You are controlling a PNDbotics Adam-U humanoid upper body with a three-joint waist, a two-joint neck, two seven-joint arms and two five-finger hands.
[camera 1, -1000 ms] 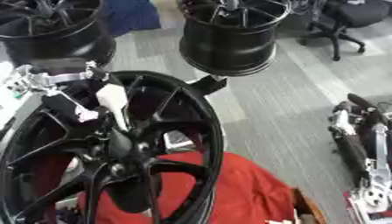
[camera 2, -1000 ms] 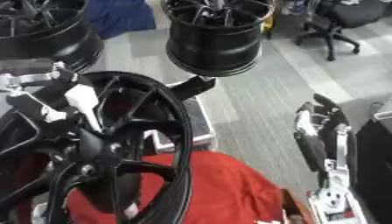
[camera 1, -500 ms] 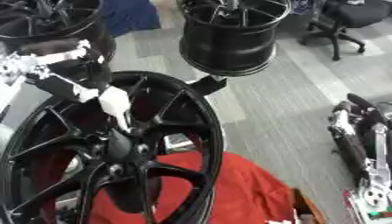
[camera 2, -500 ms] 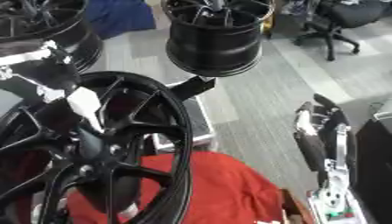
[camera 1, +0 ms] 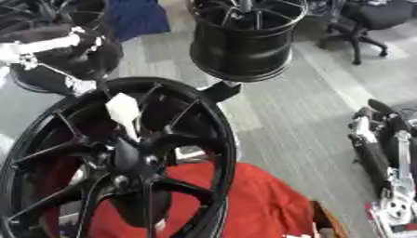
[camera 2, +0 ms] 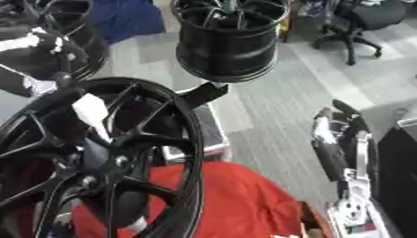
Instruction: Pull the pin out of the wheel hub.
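Note:
A large black wheel hub [camera 1: 122, 158] stands upright at the lower left, over a red cloth [camera 1: 252, 200]. A white pin [camera 1: 124, 110] sticks out of its spokes just above the centre. My left hand [camera 1: 49, 46] shows blurred at the upper left, above and to the left of the pin and apart from it. A thin pale part [camera 1: 80, 86] runs from it down towards the rim. Fingers up, my right hand [camera 1: 383, 139] rests open at the right edge, holding nothing.
A second black wheel rim [camera 1: 244, 42] stands at the top centre, a third [camera 1: 73, 60] behind my left hand. An office chair [camera 1: 366, 18] is at the top right, a blue cloth [camera 1: 134, 18] at the top. Grey floor lies between.
My left hand has moved up and to the left, away from the white pin. The pin keeps its place in the wheel hub. The right hand has not moved.

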